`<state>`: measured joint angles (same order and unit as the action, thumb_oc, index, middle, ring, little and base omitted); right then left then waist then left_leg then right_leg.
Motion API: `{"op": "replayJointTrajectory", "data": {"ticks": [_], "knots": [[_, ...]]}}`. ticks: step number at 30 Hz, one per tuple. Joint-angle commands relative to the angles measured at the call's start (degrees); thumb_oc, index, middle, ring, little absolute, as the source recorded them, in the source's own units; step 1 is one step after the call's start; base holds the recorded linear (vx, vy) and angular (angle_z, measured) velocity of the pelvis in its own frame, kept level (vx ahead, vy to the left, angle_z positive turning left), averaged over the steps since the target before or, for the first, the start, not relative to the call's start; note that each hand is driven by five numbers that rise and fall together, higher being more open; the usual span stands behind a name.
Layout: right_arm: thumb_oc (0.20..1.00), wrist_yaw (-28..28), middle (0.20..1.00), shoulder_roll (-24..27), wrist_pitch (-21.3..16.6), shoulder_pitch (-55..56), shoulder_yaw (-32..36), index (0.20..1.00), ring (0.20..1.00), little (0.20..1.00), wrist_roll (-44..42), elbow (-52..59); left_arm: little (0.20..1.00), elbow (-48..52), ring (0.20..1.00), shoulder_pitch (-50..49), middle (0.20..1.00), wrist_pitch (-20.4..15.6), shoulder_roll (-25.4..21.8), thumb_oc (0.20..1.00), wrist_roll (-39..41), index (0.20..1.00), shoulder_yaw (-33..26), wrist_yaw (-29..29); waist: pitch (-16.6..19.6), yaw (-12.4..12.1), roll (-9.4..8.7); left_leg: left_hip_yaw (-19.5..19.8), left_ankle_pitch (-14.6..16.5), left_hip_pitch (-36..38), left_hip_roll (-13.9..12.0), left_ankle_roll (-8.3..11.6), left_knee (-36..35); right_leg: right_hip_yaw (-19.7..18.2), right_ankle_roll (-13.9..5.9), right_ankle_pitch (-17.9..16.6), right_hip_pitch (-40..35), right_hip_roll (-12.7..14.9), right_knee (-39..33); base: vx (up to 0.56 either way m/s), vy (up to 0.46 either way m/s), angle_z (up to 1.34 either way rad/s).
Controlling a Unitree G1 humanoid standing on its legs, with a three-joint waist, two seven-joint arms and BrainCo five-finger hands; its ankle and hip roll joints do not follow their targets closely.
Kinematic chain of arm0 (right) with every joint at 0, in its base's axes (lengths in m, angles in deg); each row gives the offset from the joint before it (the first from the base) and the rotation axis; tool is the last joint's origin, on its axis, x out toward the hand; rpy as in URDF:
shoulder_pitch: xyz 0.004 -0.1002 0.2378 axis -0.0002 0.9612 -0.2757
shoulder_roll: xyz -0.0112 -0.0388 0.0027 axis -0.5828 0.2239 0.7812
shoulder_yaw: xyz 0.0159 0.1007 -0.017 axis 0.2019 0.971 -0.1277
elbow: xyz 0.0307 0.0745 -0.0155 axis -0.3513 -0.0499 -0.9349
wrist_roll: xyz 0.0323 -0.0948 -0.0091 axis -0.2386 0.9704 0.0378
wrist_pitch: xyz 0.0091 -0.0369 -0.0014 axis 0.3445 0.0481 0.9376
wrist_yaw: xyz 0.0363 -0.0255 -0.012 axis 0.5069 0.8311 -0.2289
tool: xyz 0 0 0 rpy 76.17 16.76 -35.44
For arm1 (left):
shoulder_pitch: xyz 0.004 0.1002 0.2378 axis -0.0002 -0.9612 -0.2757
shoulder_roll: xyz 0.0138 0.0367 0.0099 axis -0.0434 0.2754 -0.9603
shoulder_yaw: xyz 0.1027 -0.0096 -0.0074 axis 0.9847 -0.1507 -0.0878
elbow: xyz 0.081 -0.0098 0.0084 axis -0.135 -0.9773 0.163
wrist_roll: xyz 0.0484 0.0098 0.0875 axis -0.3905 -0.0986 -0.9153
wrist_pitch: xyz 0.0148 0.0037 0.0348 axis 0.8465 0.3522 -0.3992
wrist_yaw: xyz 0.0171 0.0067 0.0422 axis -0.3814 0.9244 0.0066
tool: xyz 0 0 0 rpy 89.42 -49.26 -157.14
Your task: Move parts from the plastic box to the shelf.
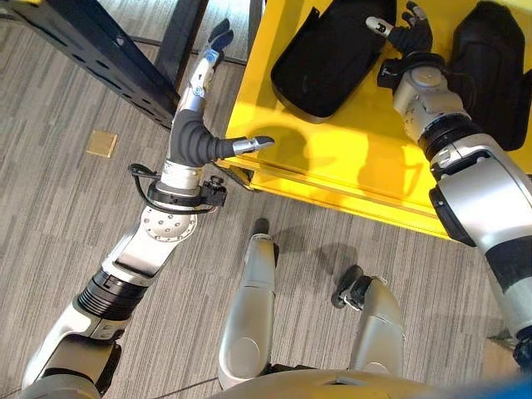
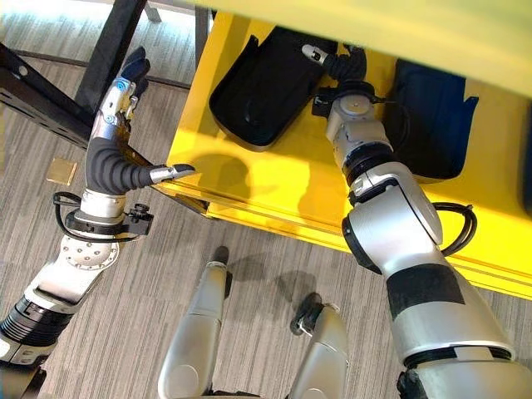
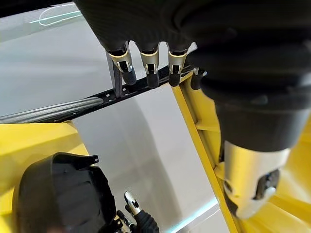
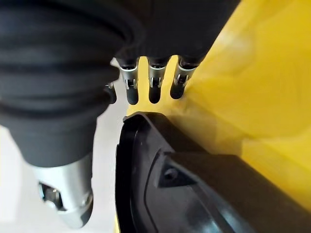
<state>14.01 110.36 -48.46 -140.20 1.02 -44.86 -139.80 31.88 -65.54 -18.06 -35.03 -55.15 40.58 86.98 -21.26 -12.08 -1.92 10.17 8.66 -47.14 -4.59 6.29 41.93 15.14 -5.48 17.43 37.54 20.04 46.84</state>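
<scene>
1. You've got a bright yellow shelf (image 1: 349,170) with a smooth, slightly glossy painted surface that catches reflections.
2. You see three black moulded plastic parts (image 1: 328,54) (image 2: 432,116) lying on it, matt with a faint sheen.
3. Your grey floor (image 1: 58,199) looks like streaked, low-sheen carpet tile.
4. You can make out a dark perforated metal frame (image 1: 100,50), matt finished.
5. Your left hand (image 1: 199,125) wears a ribbed matt black cover; its fingers look like brushed metal.

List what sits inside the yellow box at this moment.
Inside the yellow box lie three black parts: one toward the robot's left, another to its right, a third farther right. The right hand reaches in between the first two, open. Whatever lies under the parts is covered.
</scene>
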Motion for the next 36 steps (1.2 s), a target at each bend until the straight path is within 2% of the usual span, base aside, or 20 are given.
{"op": "replayJointTrajectory", "data": {"ticks": [1,8,18,27,36], "knots": [[1.000,-1.96,1.000,3.28,-0.65,-5.91,-1.73,1.000,1.000,1.000,3.69,-0.80,1.000,3.41,1.000,1.83,1.000,-2.05,-1.75,1.000,2.47,1.000,-4.37,1.78,0.37,-2.67,-0.25,-2.99,5.09,-2.12,1.17,-5.52,3.98,-2.36,-1.93,-4.25,-3.52,-1.71,-4.21,0.00,0.000,0.00],[1.000,-2.88,1.000,5.46,-0.63,-6.37,-3.72,1.000,1.000,1.000,5.39,-0.74,1.000,4.52,1.000,0.87,1.000,-2.22,-1.84,1.000,2.49,1.000,-5.36,1.77,0.05,-3.06,-0.44,-2.73,4.94,-2.68,1.43,-5.47,3.71,-1.64,-2.09,-4.47,-3.93,-1.56,-4.98,0.01,0.001,0.04],[1.000,-3.69,1.000,5.48,-1.45,-6.36,-3.55,1.000,1.000,1.000,3.84,0.03,1.000,5.61,1.000,-0.64,1.000,-2.56,-1.61,1.000,2.74,1.000,-6.80,1.75,-0.50,-3.49,-0.34,-2.58,5.24,-3.52,1.53,-5.61,4.25,-1.16,-2.16,-4.28,-3.61,-1.53,-4.86,0.00,0.000,0.01],[1.000,-5.53,1.000,5.65,-3.21,-7.61,-5.20,1.000,1.000,1.000,0.39,3.88,1.000,5.67,1.000,-1.10,1.000,-3.29,-2.45,1.000,3.50,1.000,-7.93,1.42,-0.15,-3.92,-1.13,-2.33,5.09,-3.74,1.77,-5.43,3.70,-0.44,-2.40,-4.34,-4.13,-1.43,-5.58,0.01,-0.002,0.00],[1.000,-6.48,1.000,4.19,-4.37,-6.68,-1.34,1.000,1.000,1.000,-6.64,4.91,1.000,5.29,1.000,-0.97,1.000,-3.58,-3.04,1.000,4.00,1.000,-8.49,1.43,-0.39,-5.56,-1.27,-1.37,4.92,-4.34,2.89,-5.53,3.06,1.31,-3.04,-4.81,-5.96,-1.21,-7.01,0.01,-0.009,0.05]]}}
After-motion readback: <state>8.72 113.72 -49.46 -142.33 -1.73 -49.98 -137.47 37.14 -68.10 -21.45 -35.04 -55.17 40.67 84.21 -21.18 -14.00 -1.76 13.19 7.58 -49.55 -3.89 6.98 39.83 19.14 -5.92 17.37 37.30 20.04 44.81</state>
